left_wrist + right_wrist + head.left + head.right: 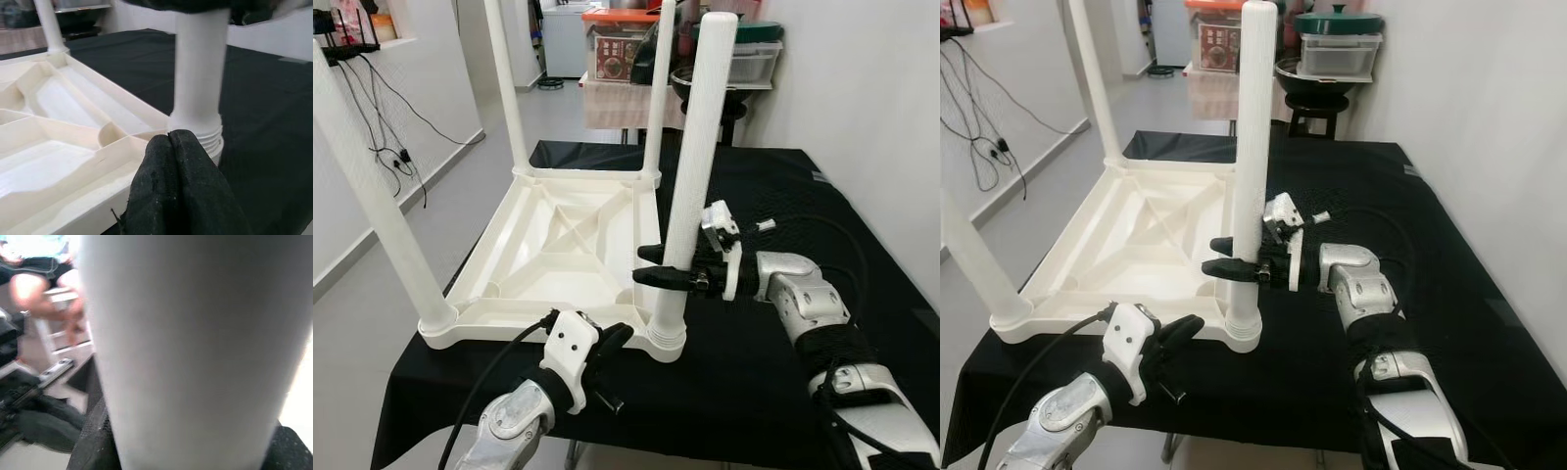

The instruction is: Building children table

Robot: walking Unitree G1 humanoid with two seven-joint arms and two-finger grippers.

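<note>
Almost done, it seems: the upside-down table top (558, 257) on the black cloth (773, 333) has four legs up, the right gripper (656, 266) squeezes the last leg (697, 166), and the left gripper (612, 343), pinched shut and empty, rests by its base.

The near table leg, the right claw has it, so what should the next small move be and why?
Probably keep twisting the near leg into its corner socket: the right claw clamps it upright, thread rings are exposed at its base, and the shut left claw steadies the tabletop.
</note>
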